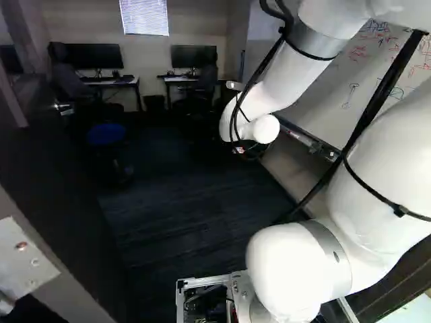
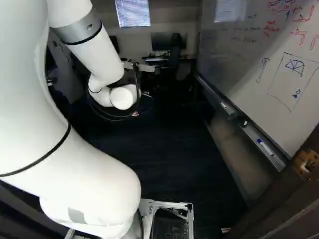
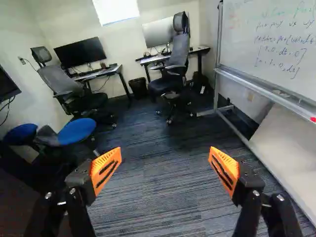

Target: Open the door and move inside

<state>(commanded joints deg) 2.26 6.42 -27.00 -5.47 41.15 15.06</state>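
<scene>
The pincer (image 3: 165,152) has its two fingers spread wide apart, their orange pads (image 3: 105,169) facing each other across a broad gap. It holds nothing, and neither pad touches anything; beyond the gap lies the striped carpet (image 3: 163,197).

The door (image 1: 54,168) stands open, swung into the room, filling the left side of the left base view. Its metal handle (image 1: 65,108) is at the upper left of that frame, apart from the arm (image 1: 289,81). At the lower left, a metal plate (image 1: 23,259) sits on the pale strip beside the door. The arm reaches forward through the doorway, its wrist in the upper middle of the left base view and the upper left of the right one.

The whiteboard (image 2: 249,55), with red and blue drawings, fills the upper right of the right base view. Ahead of the pincer are two tabletops (image 3: 98,73) bearing monitors (image 3: 79,52), with office chairs (image 3: 173,74) beside them and a waste bin (image 3: 138,88) between. Blue-seated stools (image 3: 77,131) stand ahead, towards one finger's side.
</scene>
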